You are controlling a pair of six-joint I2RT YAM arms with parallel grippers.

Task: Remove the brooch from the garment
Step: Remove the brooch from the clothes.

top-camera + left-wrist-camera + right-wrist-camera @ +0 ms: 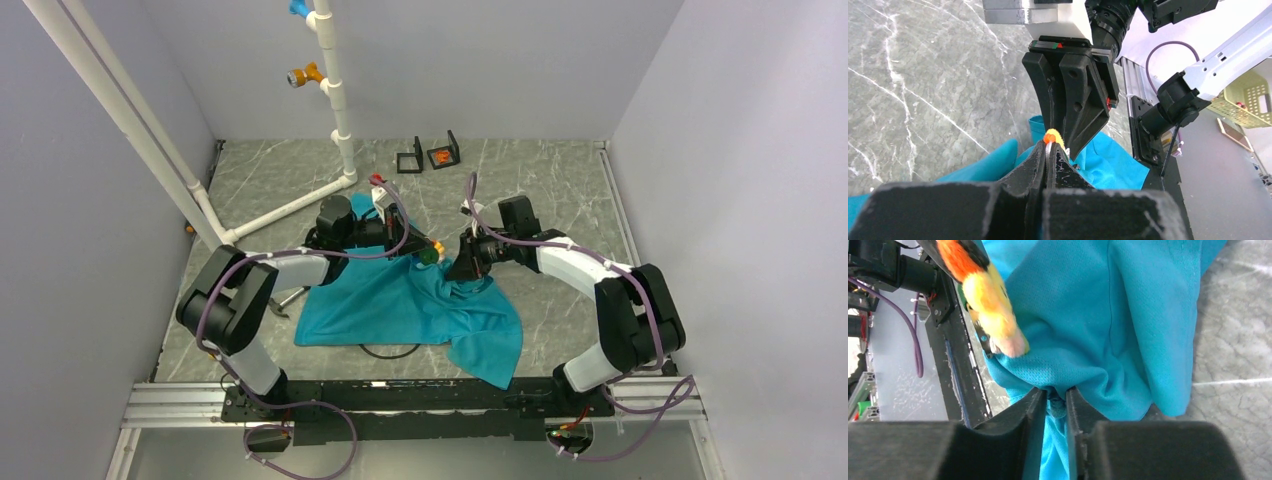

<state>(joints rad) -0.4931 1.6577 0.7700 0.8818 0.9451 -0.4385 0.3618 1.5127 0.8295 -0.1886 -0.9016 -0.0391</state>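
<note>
1. Left gripper (1049, 148), bottom centre of the left wrist view. The jaws are pressed together with no gap and nip the brooch (1050, 136) at their very tips. The orange-and-yellow ornament stands out just above them. A tip grip suits so small an object.
2. The brooch also appears at the upper left of the right wrist view, showing orange, yellow and a pale pink end. That lower end touches the garment (1128, 315). Whether its pin passes through the cloth cannot be told.
3. Right gripper (1054, 396), bottom centre of its own view. The jaws are nearly closed on a narrow fold of teal cloth, pinched just below the brooch. This hold probably anchors the fabric so that a pull on the ornament parts it from the cloth rather than dragging the shirt along.
4. In the top view the two grippers meet tip to tip at frame centre. The garment's upper edge is raised into a peak between them. The rest of the shirt lies spread toward the lower centre on the grey marbled table (560, 190).
5. Judged stage: both holds are set and separation has not yet been achieved. The next move calls for drawing the grippers apart. The main risks are the fold slipping from the right jaws or the brooch slipping from the left tips.
</note>
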